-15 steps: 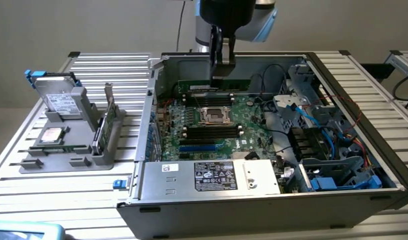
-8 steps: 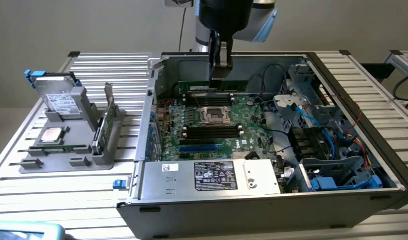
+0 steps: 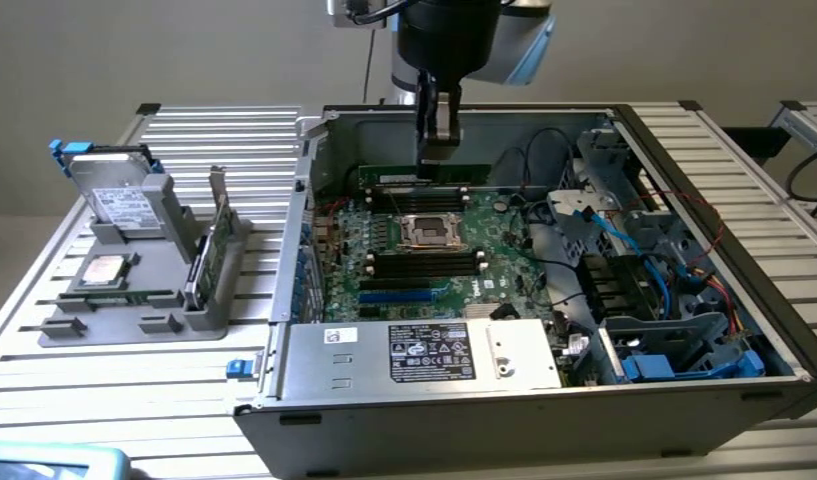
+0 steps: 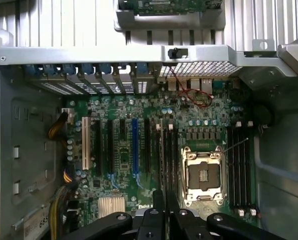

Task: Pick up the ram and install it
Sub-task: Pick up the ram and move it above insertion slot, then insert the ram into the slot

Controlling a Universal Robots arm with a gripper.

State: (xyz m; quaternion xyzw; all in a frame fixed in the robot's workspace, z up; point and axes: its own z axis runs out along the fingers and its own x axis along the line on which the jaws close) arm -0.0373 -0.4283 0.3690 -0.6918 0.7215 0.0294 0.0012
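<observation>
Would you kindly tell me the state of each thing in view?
Gripper, shut on the ram.
Ram, held on edge over the motherboard.
Computer case, side open.
Processor socket, looks empty.
Processor chip, flat in fixture.
Green card, upright in fixture.

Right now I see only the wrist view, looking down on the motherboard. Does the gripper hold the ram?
Observer: Yes. The gripper is shut on the top edge of the ram, above the near memory slots in the exterior view.
Operator: Where does its label face?
Observer: Its white label faces away from the socket.
Operator: What is on the tray?
Observer: At the exterior view's left, the grey tray carries a hard drive, a processor chip and an upright card.
</observation>
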